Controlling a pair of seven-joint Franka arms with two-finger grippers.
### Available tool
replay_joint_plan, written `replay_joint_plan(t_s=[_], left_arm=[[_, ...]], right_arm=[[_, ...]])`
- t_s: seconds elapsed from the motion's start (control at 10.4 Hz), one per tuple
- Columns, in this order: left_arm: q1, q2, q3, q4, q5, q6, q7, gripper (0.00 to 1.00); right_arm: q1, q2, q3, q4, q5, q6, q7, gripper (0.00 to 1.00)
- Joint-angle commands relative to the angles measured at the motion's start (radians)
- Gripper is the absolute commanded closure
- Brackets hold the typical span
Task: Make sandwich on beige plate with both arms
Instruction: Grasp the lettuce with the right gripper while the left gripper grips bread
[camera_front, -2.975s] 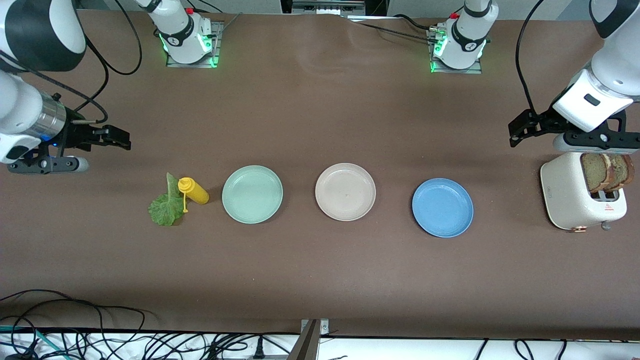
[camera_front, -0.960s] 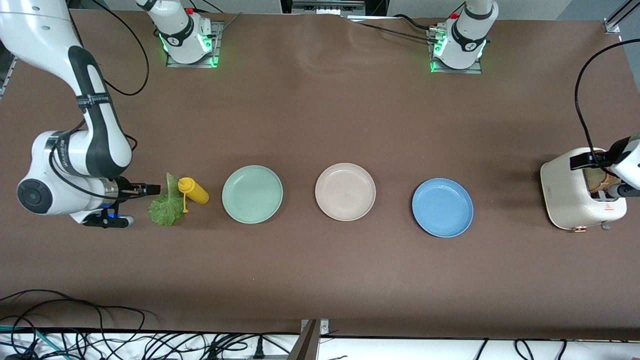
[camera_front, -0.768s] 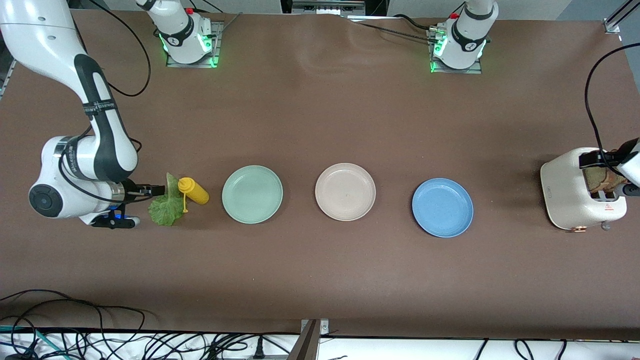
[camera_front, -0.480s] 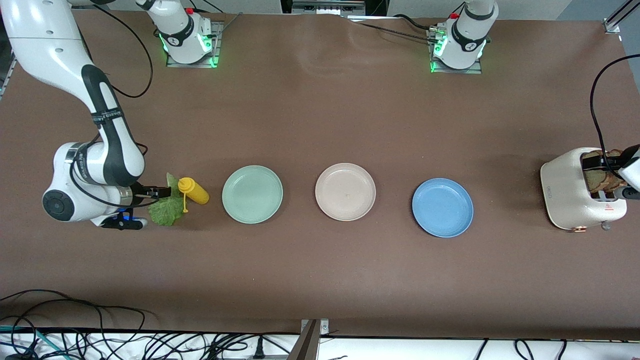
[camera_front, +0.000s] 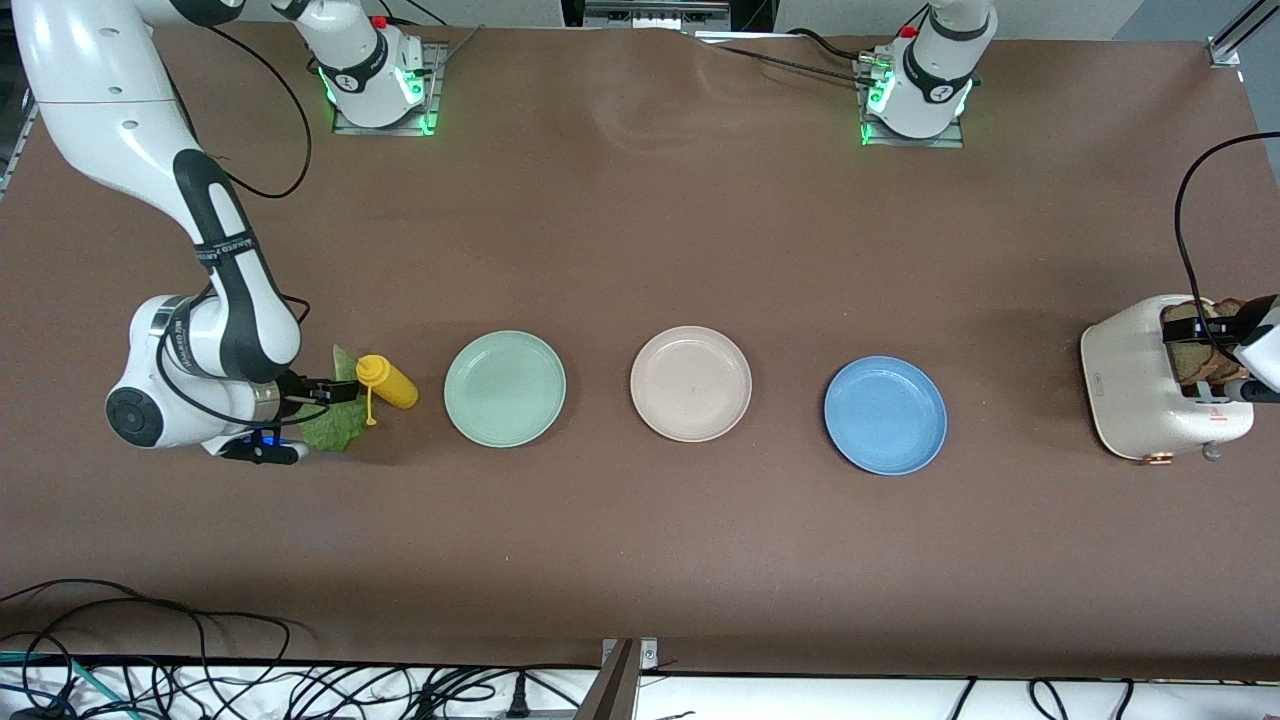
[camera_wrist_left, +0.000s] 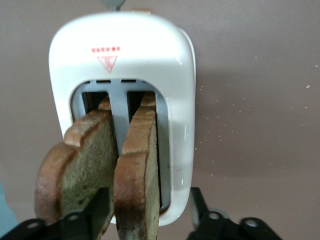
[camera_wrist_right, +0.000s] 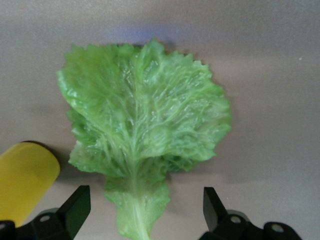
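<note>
Brown bread slice (camera_wrist_left: 137, 165) between left gripper (camera_wrist_left: 145, 212) fingers

- The right arm's wrist covers part of the lettuce leaf (camera_front: 338, 425) in the front view.
- The front view's edge cuts off the left gripper (camera_front: 1262, 345) over the toaster (camera_front: 1135, 390).
- The bread slices (camera_wrist_left: 100, 165) run past the left wrist view's edge.

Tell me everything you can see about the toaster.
The toaster is a rounded, cream-white, glossy appliance with two grey slots, a red warning triangle and a small lever. It stands upright on the brown table at the left arm's end. Two brown bread slices stick up from the slots. The left pincer straddles one slice, jaws either side.
</note>
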Motion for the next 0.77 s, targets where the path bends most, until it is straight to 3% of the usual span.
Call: replay_joint_plan(t_s=[0.0,0.29,0.38,0.48,0.67], left_arm=[[0.010,-0.015,-0.013,-0.010,-0.013,-0.035,-0.051,1.00],[0.012,-0.017,-0.013,0.010,-0.019,-0.040,-0.017,1.00],[0.040,-0.020,-0.015,0.011,-0.025,-0.040,0.032,1.00],[0.048,-0.021,-0.018,0.018,-0.033,-0.040,0.041,1.00],[0.042,-0.041,-0.022,0.053,-0.033,-0.081,0.037,1.00]], right_arm=[[-0.008,0.028,0.007,0.015,0.019,0.017,-0.011,0.00],[-0.008,0.037,0.007,0.015,0.021,0.037,-0.010,0.03],[-0.010,0.037,0.007,0.015,0.021,0.039,-0.010,0.23],[-0.010,0.043,0.009,0.016,0.022,0.039,-0.007,0.51],[-0.010,0.042,0.007,0.018,0.050,0.037,-0.010,0.96]])
